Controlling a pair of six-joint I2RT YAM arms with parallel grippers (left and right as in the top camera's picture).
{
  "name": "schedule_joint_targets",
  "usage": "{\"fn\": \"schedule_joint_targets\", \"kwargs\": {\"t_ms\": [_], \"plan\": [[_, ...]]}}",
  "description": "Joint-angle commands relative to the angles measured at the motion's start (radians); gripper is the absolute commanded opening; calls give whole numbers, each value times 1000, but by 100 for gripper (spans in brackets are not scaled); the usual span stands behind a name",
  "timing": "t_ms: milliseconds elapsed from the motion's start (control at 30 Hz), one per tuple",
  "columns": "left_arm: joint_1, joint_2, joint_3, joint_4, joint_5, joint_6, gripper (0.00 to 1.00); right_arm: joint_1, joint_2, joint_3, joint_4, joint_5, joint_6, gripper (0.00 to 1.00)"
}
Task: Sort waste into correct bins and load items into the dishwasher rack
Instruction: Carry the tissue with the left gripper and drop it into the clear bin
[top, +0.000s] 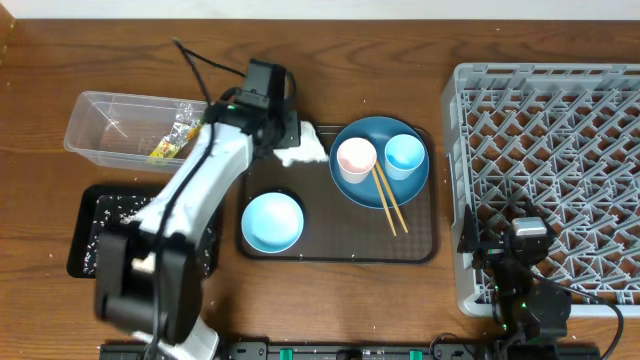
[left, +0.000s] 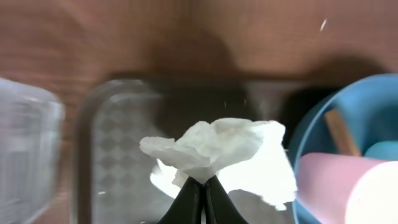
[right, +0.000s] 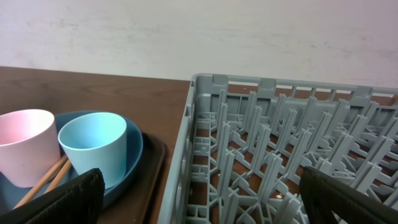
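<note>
My left gripper (left: 203, 184) is shut on the crumpled white tissue (left: 217, 152) and holds it over the back left corner of the brown serving tray (top: 420, 250); the tissue also shows in the overhead view (top: 300, 150). The blue plate (top: 400, 185) holds the pink cup (top: 355, 158), the light blue cup (top: 405, 155) and two chopsticks (top: 388, 200). The light blue bowl (top: 272, 222) sits on the tray's left. The clear tub (top: 110, 125) holds the yellow-green wrapper (top: 165, 148). The black tray (top: 90, 235) holds rice grains. My right gripper (right: 199, 193) is open over the grey rack's (top: 560, 150) front left edge.
The rack (right: 280, 143) fills the right side of the table. The serving tray lies between the rack and the two bins. Bare wooden table shows at the back and far left. No carrot is in view.
</note>
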Motion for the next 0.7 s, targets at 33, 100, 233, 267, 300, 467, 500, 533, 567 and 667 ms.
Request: {"fn": "schedule_joint_targets", "kwargs": {"t_ms": [33,100,233,267,300,467,500,533,567,667], "plan": [[5,-95,-2,-14,-217,5,6,0,0,-2,-4,0,-4,99],[5,-119,-2,-16,-320,5,6,0,0,-2,-4,0,-4,99],[18,-134,-2,-18,-465,5,6,0,0,-2,-4,0,-4,99],[27,-134,-2,-17,-478,5,6,0,0,-2,-4,0,-4,99],[38,-134,-2,-16,-477,5,6,0,0,-2,-4,0,-4,99],[127,-134,-2,-18,-476,-1,6,0,0,-2,-4,0,-4,99],[157,-134,-2,-21,-476,-18,6,0,0,-2,-4,0,-4,99],[181,-134,-2,-24,-476,-37,6,0,0,-2,-4,0,-4,99],[211,-134,-2,-31,-476,-64,6,0,0,-2,-4,0,-4,99],[286,-130,-3,-49,-420,-118,6,0,0,-2,-4,0,-4,99]]}}
